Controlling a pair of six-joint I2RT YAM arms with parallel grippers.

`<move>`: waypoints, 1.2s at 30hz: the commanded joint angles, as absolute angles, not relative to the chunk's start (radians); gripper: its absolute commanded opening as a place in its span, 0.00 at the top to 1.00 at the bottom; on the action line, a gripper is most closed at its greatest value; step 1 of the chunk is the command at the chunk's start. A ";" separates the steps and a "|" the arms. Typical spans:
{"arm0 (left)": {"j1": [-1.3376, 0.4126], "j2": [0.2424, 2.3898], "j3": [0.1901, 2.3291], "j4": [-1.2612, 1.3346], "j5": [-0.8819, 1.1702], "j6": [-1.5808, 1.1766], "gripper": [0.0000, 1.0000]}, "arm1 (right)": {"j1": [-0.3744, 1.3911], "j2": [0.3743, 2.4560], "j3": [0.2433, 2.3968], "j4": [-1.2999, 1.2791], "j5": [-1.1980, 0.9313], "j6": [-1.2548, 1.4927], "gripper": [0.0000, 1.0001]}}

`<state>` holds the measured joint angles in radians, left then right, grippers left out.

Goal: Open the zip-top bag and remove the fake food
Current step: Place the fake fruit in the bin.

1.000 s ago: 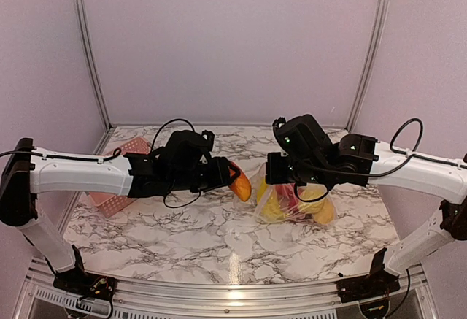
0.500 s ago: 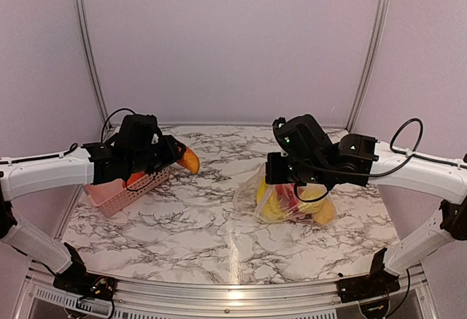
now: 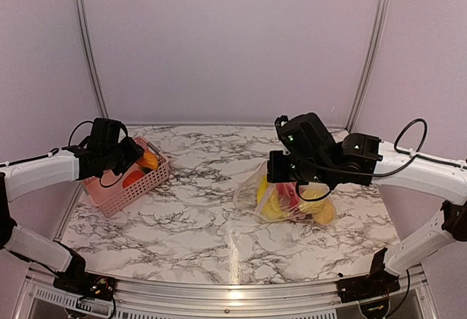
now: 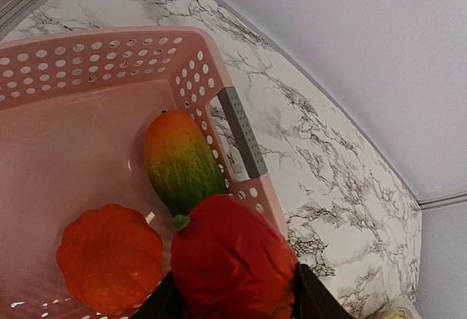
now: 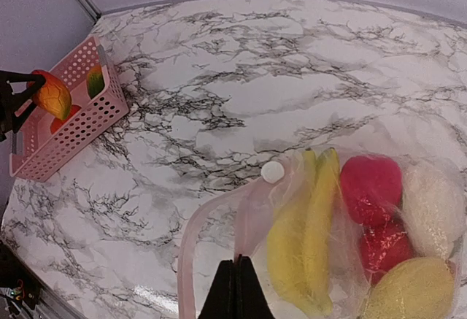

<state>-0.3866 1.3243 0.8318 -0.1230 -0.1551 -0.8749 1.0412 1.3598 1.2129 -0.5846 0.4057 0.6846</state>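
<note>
The clear zip-top bag (image 3: 250,192) lies right of centre with its mouth open toward the left. It also shows in the right wrist view (image 5: 219,220). Inside it are yellow bananas (image 5: 306,224), two red pieces (image 5: 371,180) and a yellow lemon (image 5: 408,290). My right gripper (image 5: 236,266) is shut on the bag's upper rim and holds it up. My left gripper (image 4: 232,290) is shut on a red-orange fake fruit (image 4: 230,260), held just over the pink basket's far right end.
The pink perforated basket (image 4: 87,63) stands at the far left by the wall (image 3: 109,198). It holds a green-orange fruit (image 4: 181,162) and an orange pumpkin-like piece (image 4: 109,257). Marble tabletop (image 3: 211,217) lies between basket and bag.
My left arm has swung left from beside the bag to over the pink basket, carrying the red-orange fruit. The right arm and bag have stayed put.
</note>
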 commanded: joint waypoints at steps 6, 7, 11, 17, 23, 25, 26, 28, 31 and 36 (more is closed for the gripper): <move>-0.245 1.314 0.752 -0.083 -0.061 -0.887 0.54 | 1.048 1.337 1.212 -0.588 0.408 0.696 1.00; -0.232 1.317 0.747 -0.078 -0.052 -0.886 0.54 | 1.048 1.337 1.211 -0.587 0.407 0.697 1.00; -0.198 1.333 0.740 -0.066 -0.031 -0.880 0.53 | 1.048 1.336 1.212 -0.588 0.407 0.697 1.00; -0.167 1.350 0.744 -0.060 -0.016 -0.876 0.48 | 1.048 1.336 1.210 -0.587 0.407 0.699 1.00; -0.163 1.346 0.749 -0.066 -0.023 -0.866 0.37 | 1.048 1.338 1.213 -0.587 0.408 0.696 1.00; -0.163 1.343 0.749 -0.069 -0.026 -0.863 0.32 | 1.048 1.338 1.213 -0.588 0.408 0.695 1.00; -0.163 1.341 0.749 -0.069 -0.025 -0.861 0.29 | 1.048 1.338 1.213 -0.587 0.407 0.695 1.00; -0.163 1.336 0.749 -0.070 -0.022 -0.856 0.27 | 1.049 1.339 1.213 -0.587 0.407 0.696 1.00; -0.163 1.324 0.749 -0.072 -0.019 -0.848 0.23 | 1.048 1.340 1.215 -0.586 0.406 0.696 1.00; -0.168 1.295 0.751 -0.074 -0.003 -0.835 0.21 | 1.048 1.344 1.218 -0.582 0.402 0.695 1.00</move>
<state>-0.1692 1.3380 0.7483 -0.0826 -0.0185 -0.8600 1.0412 1.3571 1.2129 -0.5846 0.4049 0.6849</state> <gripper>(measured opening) 0.784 0.005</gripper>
